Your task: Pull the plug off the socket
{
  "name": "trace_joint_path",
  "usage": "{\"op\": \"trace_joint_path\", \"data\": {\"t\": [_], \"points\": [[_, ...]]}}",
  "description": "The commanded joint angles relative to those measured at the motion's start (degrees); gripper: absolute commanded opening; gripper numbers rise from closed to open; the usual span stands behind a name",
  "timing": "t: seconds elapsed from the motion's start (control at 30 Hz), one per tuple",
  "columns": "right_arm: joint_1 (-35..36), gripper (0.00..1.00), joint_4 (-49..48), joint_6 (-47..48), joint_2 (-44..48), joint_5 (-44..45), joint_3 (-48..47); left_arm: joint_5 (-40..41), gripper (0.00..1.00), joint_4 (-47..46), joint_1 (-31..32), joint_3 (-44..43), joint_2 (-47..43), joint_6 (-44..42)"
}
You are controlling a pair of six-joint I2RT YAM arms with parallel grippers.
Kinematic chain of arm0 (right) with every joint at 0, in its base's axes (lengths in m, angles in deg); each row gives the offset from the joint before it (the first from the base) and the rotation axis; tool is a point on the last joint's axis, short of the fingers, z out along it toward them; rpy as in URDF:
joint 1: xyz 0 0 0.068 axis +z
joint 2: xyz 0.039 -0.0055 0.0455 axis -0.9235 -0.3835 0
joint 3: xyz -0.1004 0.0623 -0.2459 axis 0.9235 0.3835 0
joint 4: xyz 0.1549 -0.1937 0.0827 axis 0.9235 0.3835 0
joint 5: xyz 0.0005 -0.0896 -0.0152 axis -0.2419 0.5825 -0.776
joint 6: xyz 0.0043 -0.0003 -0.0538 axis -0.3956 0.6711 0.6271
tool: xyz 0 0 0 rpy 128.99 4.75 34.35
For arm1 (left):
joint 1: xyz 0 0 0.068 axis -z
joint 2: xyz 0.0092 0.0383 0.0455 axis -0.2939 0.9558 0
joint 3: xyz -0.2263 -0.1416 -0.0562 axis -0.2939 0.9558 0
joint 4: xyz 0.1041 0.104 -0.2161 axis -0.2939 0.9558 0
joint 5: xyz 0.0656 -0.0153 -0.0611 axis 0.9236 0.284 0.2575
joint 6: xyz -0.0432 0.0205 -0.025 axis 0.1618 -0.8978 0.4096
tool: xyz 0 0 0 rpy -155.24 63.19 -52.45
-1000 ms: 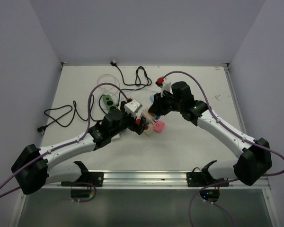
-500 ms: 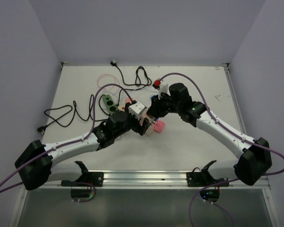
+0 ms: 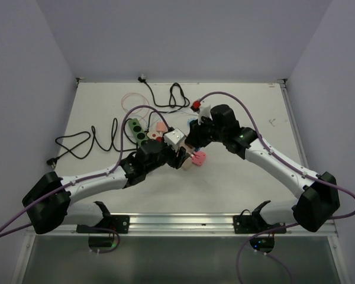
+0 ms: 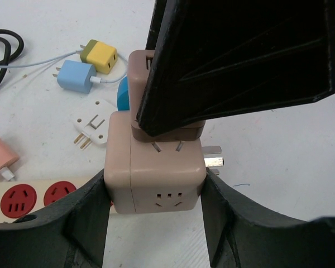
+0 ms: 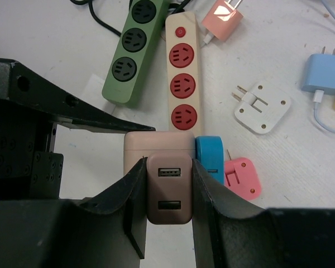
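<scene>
At the middle of the desk [image 3: 236,177], the two arms are working one joint from opposite ends. The left claw [image 4: 155,185] is bracketing the beige cube socket [image 4: 156,167], its fingers [image 4: 89,212] lying against both side faces, apparently to anchor the cube so it is not dragged along. The right claw [image 5: 168,173] is pinching the brown plug [image 5: 168,192] by its flanks, leaving the USB-port face showing between its fingers. The plug is sitting fully seated in one face of the cube, no gap showing at the seam, so the pull itself appears not yet made. The left arm is lying low and long from the near-left corner, wrist levelled at the cube. The right arm is reaching in from the near-right corner, elbow bent and wrist tipped towards the plug. A cream power strip [image 5: 183,72] with red sockets, a green power strip [image 5: 135,50] and a blue adapter [image 5: 209,159] are lying close by.
</scene>
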Motion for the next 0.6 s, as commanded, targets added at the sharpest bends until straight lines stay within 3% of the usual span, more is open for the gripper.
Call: {"op": "trace_joint_path", "data": {"t": [0.0,0.57], "points": [[0.98,0.0,-0.69,-0.78,3.6,-1.48,-3.28,3.04,0.0,1.44,-0.27,-1.28,1.97,1.76],[0.89,0.0,-3.94,1.68,15.29,13.81,-4.51,3.04,0.0,13.14,1.84,-0.76,8.39,6.07]]}}
